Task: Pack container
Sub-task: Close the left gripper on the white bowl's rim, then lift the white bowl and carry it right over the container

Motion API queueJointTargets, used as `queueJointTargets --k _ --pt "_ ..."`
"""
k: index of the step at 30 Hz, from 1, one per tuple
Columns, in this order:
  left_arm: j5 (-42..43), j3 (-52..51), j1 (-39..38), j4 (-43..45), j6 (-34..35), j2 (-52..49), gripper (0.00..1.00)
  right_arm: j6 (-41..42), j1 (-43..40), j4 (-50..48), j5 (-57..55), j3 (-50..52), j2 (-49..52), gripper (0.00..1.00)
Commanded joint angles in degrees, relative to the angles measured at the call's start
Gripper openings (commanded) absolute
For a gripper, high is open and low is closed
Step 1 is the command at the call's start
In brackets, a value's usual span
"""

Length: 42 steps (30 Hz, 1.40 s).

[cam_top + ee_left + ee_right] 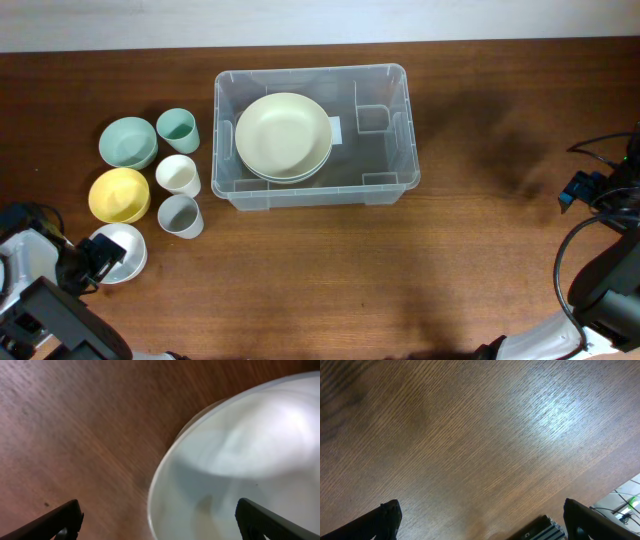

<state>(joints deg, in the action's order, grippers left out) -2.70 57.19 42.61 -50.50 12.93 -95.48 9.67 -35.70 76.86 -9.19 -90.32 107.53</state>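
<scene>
— Overhead first. Where to find the container [300, 72]?
— Middle of the table [480, 270], toward the far edge, open side up. Already loaded with stacked cream plates [284, 135] at its left end, probably to leave the right half free for the rest.
— And outside it?
— Clustered just left of its wall, not touching it: teal bowl [128, 142], yellow bowl [119, 194], white bowl [120, 252], then teal cup [178, 129], white cup [178, 175], grey cup [181, 215]. Likely staged there within reach of the left gripper [92, 262], poised at the white bowl's near-left rim. As for the right gripper [582, 190]: far off by the right edge, near nothing.
— Left wrist view?
— Fingers [67, 517] spread wide, with the blurred rim of the white bowl between them. Gripping nothing; cannot tell about contact. Seems lined up for a rim grab.
— Right wrist view?
— Fingers [387, 520] spread wide over bare wood. Holding nothing, touching nothing.
</scene>
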Motion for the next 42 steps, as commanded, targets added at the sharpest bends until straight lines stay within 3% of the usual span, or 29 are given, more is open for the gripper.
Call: queueJointTargets --k 1,9,16,21,24,28,36,42 --pt "1.51 -1.31 0.15 0.81 0.44 -0.48 0.97 0.20 -0.26 0.02 -0.52 -0.74 -1.05 0.99" --pt "1.68 -3.61 0.17 2.32 0.48 -0.52 0.89 0.20 -0.26 0.02 -0.50 -0.74 -1.05 0.99" --pt "1.68 -3.61 0.17 2.54 0.50 -0.52 0.54 0.20 -0.26 0.00 -0.50 -0.74 -1.03 0.99" --pt "1.68 -3.61 0.17 2.29 0.52 -0.52 0.20 0.20 -0.26 0.00 -0.50 -0.74 -1.05 0.99" --pt "1.68 -3.61 0.17 2.25 0.55 -0.52 0.17 0.20 -0.26 0.00 -0.50 -0.74 -1.05 0.99" --pt "1.66 -3.61 0.17 1.66 0.57 -0.52 0.03 0.20 -0.26 0.02 -0.50 -0.74 -1.05 0.99" --pt "1.20 -3.58 1.62 -0.09 2.08 -0.50 0.01 0.20 -0.26 0.00 -0.52 -0.74 -1.05 0.99" --pt "-1.36 -3.54 6.75 -1.62 2.93 0.22 0.01 0.20 -0.26 0.00 -0.50 -0.74 -1.05 0.99"
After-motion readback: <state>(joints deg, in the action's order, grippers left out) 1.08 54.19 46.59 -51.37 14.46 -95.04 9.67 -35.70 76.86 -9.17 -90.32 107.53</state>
